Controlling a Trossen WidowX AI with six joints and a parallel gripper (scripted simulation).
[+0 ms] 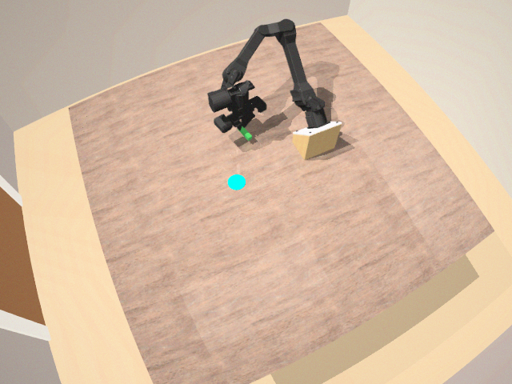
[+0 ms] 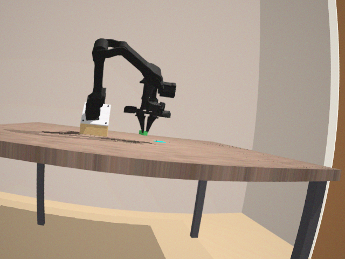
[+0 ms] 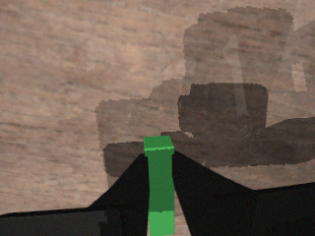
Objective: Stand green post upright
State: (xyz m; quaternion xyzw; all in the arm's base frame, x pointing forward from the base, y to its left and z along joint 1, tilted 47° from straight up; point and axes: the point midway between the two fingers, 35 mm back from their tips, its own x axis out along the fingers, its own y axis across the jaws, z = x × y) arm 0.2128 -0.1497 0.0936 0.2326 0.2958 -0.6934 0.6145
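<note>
The green post is held lying roughly level, a little above the table top. My gripper points down and is shut on the post, with one finger on each long side. In the wrist view the post's far end reaches just past the fingertips, and its near end runs to the bottom edge. The cyan circle lies flat on the table, apart from the post, nearer the front in the top view. The circle is not visible in the wrist view.
The arm's tan base block with its white plate stands on the wood-grain table, to the right of the gripper in the top view. The arm's shadows fall around the post.
</note>
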